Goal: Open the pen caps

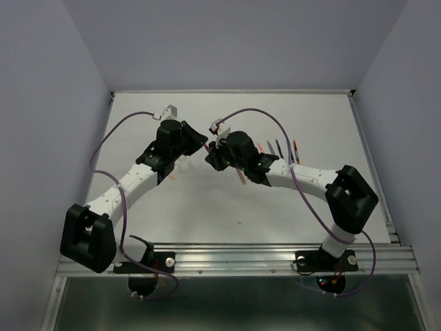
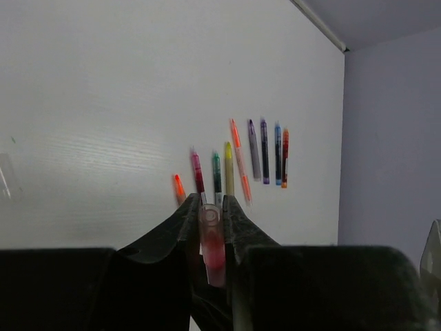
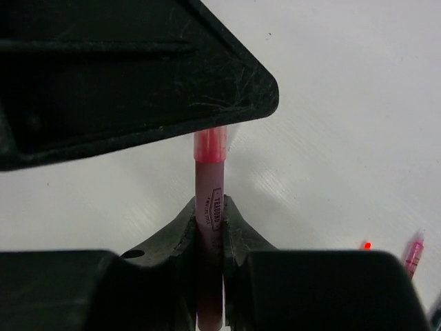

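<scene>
Above the middle of the white table (image 1: pixel 207 214), the left gripper (image 1: pixel 200 143) and the right gripper (image 1: pixel 215 158) are met tip to tip. This meeting is shown from above, where the pen between them is mostly hidden by their black bodies.

In the right wrist view, the right gripper (image 3: pixel 209 207) is seen closed narrowly on the pale barrel of a slim pink pen (image 3: pixel 209 227). The pen's long axis runs straight away from that camera, cap end farthest. Its red-pink pen cap (image 3: pixel 209 146) is butted against the barrel with no gap visible, and it passes under the left gripper's body.

In the left wrist view, the left gripper (image 2: pixel 210 203) is clamped on that translucent cap (image 2: pixel 211 238), whose round end is turned towards the camera.

Farther off, a row of thin coloured pens (image 2: pixel 229 169) is laid roughly parallel on the table, with a short orange piece (image 2: pixel 179 187) just left of it.
</scene>
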